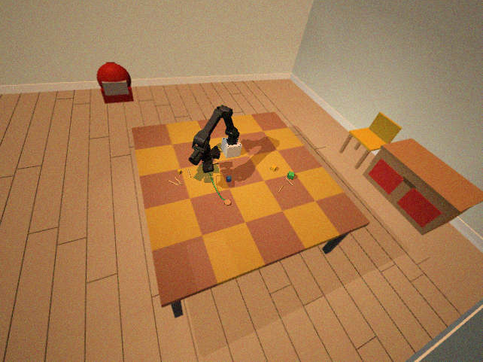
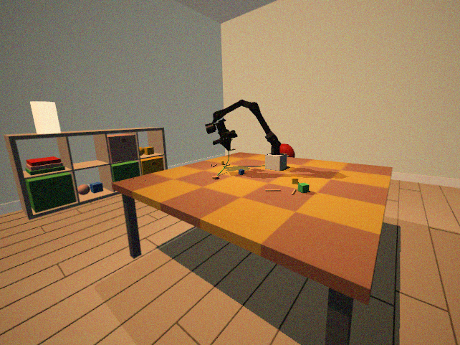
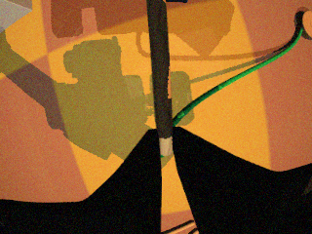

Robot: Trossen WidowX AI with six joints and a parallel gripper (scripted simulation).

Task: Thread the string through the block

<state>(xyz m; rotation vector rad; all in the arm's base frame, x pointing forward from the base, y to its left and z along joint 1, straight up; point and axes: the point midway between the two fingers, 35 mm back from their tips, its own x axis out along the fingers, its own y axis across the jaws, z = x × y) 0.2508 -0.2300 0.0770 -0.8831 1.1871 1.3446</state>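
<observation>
Gripper (image 1: 208, 169) (image 2: 231, 150) (image 3: 164, 136), what do we see in it?
– We see it closed on the stick (image 3: 160, 62), above the table (image 1: 226, 253) (image 2: 245, 214) (image 3: 288, 106).
– And the green string (image 1: 217, 190) (image 2: 228, 158) (image 3: 221, 87)?
– We see it going down to the round button (image 1: 227, 202) (image 2: 215, 177) (image 3: 308, 23).

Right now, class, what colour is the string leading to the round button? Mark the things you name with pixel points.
Green (image 1: 217, 192) (image 2: 223, 169) (image 3: 237, 77); the wrist view shows it best.

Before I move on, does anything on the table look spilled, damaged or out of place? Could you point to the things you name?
Nothing stands out: the green string (image 1: 217, 193) (image 2: 223, 168) (image 3: 239, 78) runs unbroken from the wooden button (image 1: 227, 202) (image 2: 216, 177) (image 3: 308, 24) up to the gripper (image 1: 208, 170) (image 2: 230, 150) (image 3: 164, 136).
</observation>
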